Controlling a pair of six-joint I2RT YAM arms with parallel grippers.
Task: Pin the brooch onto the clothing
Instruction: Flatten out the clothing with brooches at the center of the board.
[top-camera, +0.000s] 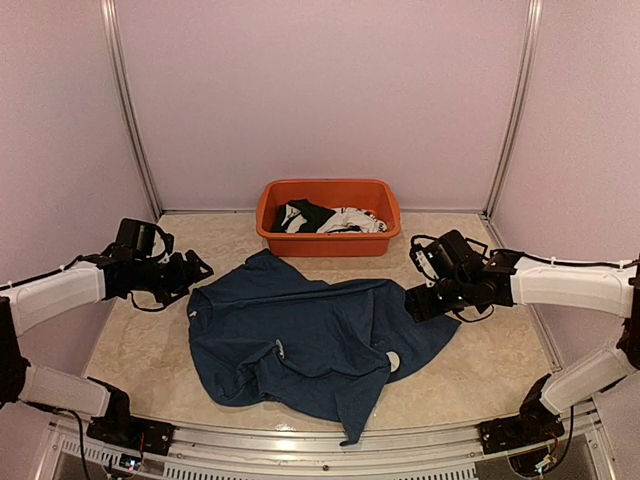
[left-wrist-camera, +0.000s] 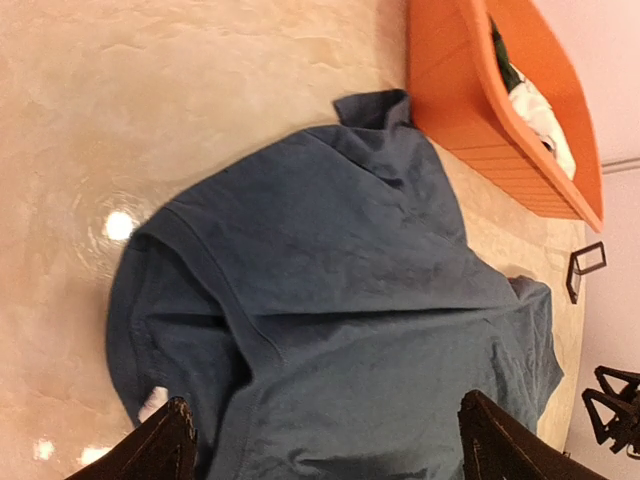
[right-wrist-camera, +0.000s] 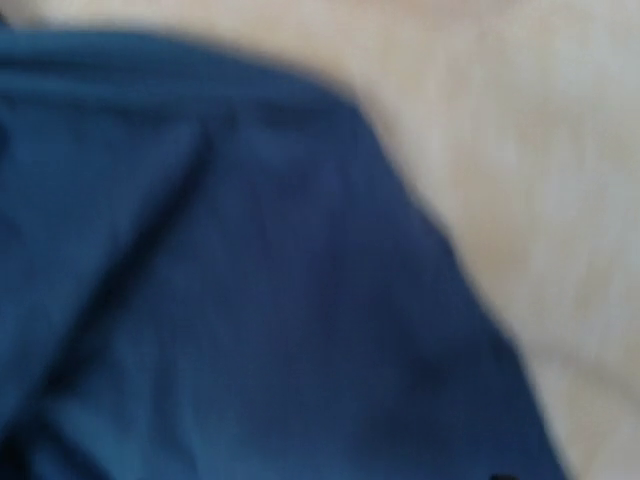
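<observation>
The clothing (top-camera: 310, 340), a dark navy T-shirt, lies crumpled across the middle of the table and fills the left wrist view (left-wrist-camera: 350, 290) and the blurred right wrist view (right-wrist-camera: 250, 300). I cannot make out the brooch. A small pale round spot (top-camera: 393, 361) shows on the shirt's right part, too small to identify. My left gripper (top-camera: 200, 270) hovers at the shirt's left edge, its fingers (left-wrist-camera: 170, 445) wide apart with only fabric below, so it is open (left-wrist-camera: 335, 450). My right gripper (top-camera: 412, 303) hangs over the shirt's right edge. No fingers meet in its wrist view and nothing is pinched.
An orange tub (top-camera: 328, 240) stands at the back centre, just beyond the shirt's far edge, holding black and white garments (top-camera: 325, 218). It also shows top right in the left wrist view (left-wrist-camera: 450, 80). Pale walls close in the table. Its front edge is a metal rail (top-camera: 330, 450).
</observation>
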